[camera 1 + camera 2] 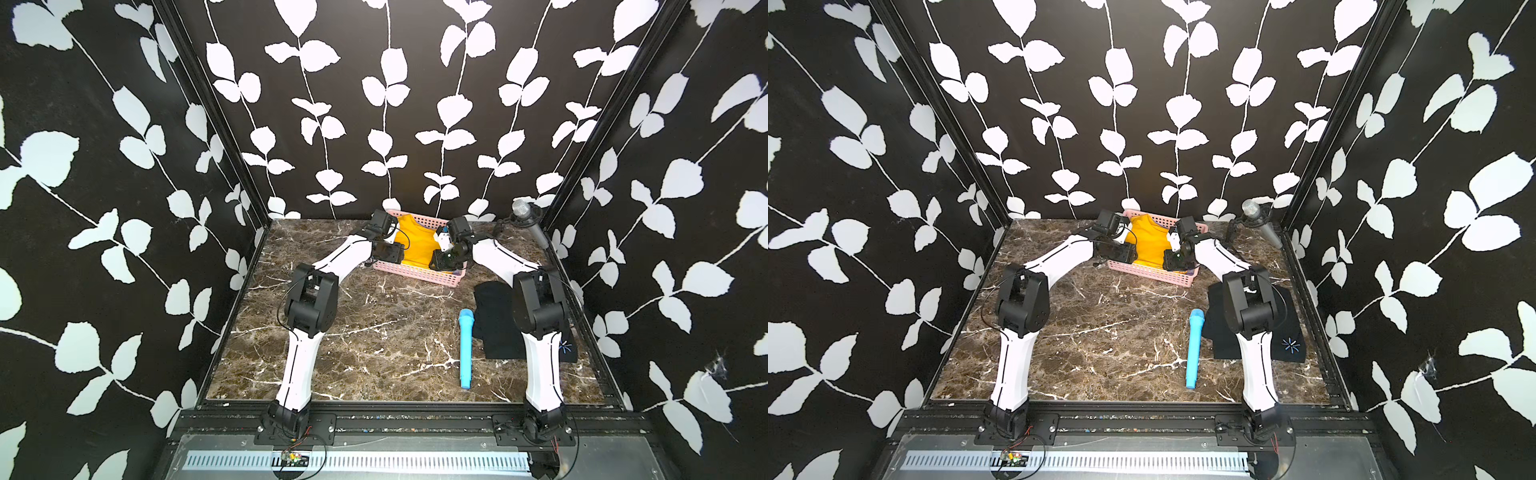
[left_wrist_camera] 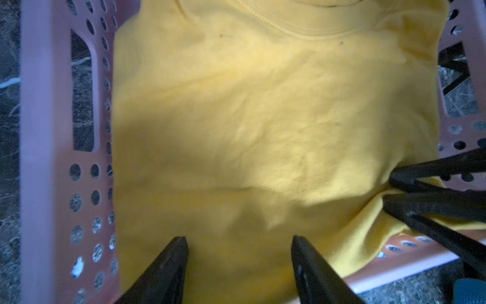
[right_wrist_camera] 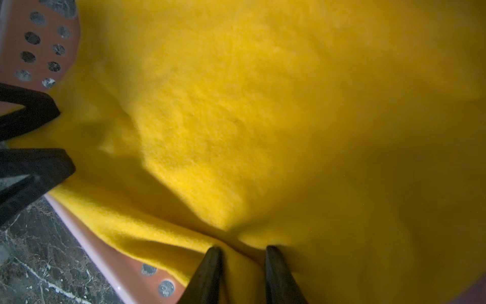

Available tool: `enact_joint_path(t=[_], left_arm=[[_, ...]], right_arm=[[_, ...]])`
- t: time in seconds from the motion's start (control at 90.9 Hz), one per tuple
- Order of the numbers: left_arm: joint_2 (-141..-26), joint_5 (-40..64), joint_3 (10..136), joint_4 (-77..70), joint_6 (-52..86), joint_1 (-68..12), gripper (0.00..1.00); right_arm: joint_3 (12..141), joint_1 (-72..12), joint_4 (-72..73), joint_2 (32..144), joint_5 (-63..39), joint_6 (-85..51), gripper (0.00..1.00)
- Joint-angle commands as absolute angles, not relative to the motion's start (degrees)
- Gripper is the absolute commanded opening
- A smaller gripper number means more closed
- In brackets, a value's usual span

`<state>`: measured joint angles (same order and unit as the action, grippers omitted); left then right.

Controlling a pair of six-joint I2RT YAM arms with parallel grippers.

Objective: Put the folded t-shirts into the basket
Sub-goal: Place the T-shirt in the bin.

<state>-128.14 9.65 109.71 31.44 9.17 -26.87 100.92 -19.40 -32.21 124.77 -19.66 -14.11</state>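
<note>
- Left wrist view: mustard t-shirt (image 2: 249,118) lies inside basket (image 2: 39,131), with one edge riding up the basket's wall.
- Above the shirt in the basket, left gripper (image 2: 239,238) has fingers apart and grips nothing.
- At that basket wall, right gripper (image 3: 244,250) is pinched on a fold of the shirt.
- Outside the basket, black t-shirt (image 1: 494,316) lies flat on table (image 1: 374,332), near the basket's front right corner.
</note>
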Motion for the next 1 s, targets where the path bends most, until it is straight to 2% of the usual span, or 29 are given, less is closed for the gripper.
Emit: enact_joint_path(t=[0.0,0.275,0.451,0.594,0.748,0.88,0.99], left_arm=[[-128.7,10.4,111.5,35.9,9.2,-27.0,0.66],[-120.0,9.6,109.0,32.2,9.0,-27.0,0.68],[-111.6,7.8,101.4,26.9,9.7,-27.0,0.69],[-104.9,7.3,93.9,23.2,11.5,-27.9,0.69],[-98.5,6.1,82.5,16.9,13.6,-30.1,0.69],[-94.6,6.7,75.3,13.9,16.1,-30.6,0.69],[-92.5,6.1,71.1,13.1,16.3,-30.8,0.69]], right_arm=[[101.9,-18.6,-36.5,124.5,-19.5,-13.4,0.34],[92.4,-18.4,-35.3,107.5,-16.7,-12.7,0.46],[79.5,-18.3,-34.8,95.1,-6.8,-13.0,0.54],[70.3,-18.2,-37.8,87.6,2.7,-14.1,0.56],[60.2,-18.9,-37.1,81.1,0.2,-17.5,0.59],[51.0,-21.8,-33.4,77.7,-7.0,-21.8,0.65],[46.9,-25.1,-32.7,77.5,-5.0,-24.1,0.67]])
